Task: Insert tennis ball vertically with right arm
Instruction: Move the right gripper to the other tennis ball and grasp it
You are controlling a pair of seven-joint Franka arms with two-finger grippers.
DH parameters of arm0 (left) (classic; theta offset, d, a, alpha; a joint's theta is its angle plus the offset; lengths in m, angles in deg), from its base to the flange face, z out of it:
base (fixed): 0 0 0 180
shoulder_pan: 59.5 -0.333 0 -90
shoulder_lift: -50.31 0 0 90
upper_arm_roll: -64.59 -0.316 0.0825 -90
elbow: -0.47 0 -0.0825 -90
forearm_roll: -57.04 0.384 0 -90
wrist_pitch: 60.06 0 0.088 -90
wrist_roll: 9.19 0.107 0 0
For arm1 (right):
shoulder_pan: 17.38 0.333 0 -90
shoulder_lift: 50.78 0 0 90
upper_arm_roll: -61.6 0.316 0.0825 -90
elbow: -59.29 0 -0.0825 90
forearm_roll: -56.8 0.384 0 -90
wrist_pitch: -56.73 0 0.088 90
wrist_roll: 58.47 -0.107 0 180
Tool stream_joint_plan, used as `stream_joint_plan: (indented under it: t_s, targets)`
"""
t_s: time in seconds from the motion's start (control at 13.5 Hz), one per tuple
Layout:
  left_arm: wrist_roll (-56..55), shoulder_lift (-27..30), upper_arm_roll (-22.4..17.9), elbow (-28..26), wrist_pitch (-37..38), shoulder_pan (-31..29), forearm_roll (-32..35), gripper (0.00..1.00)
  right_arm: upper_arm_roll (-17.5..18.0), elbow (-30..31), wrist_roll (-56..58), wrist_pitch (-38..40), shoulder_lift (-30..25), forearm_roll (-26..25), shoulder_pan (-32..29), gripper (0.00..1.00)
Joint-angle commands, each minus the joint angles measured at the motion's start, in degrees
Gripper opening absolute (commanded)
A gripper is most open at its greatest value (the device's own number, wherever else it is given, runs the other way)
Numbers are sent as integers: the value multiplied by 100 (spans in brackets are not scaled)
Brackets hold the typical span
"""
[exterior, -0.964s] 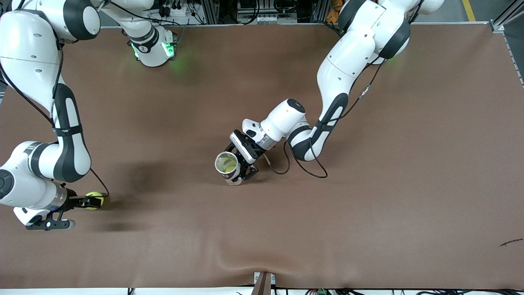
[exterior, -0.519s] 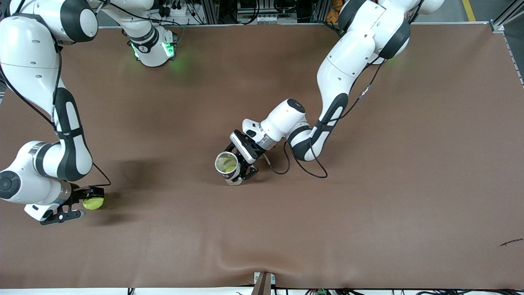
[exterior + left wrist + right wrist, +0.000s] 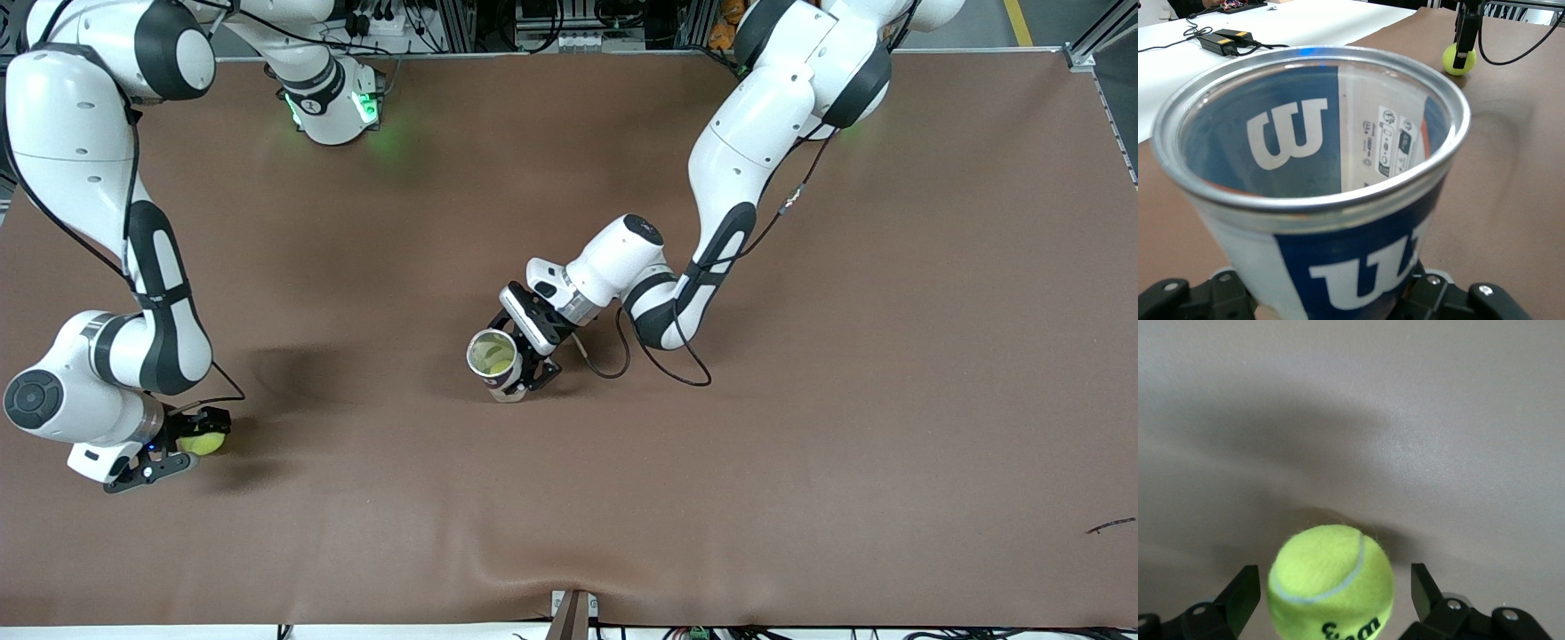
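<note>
Right wrist view: tennis ball [image 3: 1331,581] is seen resting on the brown counter [image 3: 800,444] between the spread fingers [image 3: 1239,595] of the right tool [image 3: 197,442], gaps visible on both sides; the ball is not gripped. It lies toward the right arm's end of the counter. A Wilson ball can [image 3: 494,363] is held upright near the counter's middle, well apart from the ball, clamped low on its body by the left tool [image 3: 526,366], its open mouth facing up.
</note>
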Motion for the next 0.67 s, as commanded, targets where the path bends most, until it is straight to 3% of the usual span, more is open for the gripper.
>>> stream_joint_plan:
  t_s: [0.0,0.07,0.15,0.59]
  targets:
    - [-15,-63,-70,58,-74,25,100,80,77,34,228,-182,4,-116,-71,75]
    - [-15,-63,-70,67,-74,25,100,80,77,34,220,-191,-4,-116,-71,34]
    - [-15,-63,-70,58,-74,25,100,80,86,25,220,-199,-4,-107,-89,16]
    - [-15,-63,-70,58,-74,16,100,80,121,-238,-427,-95,-206,-2,16,18]
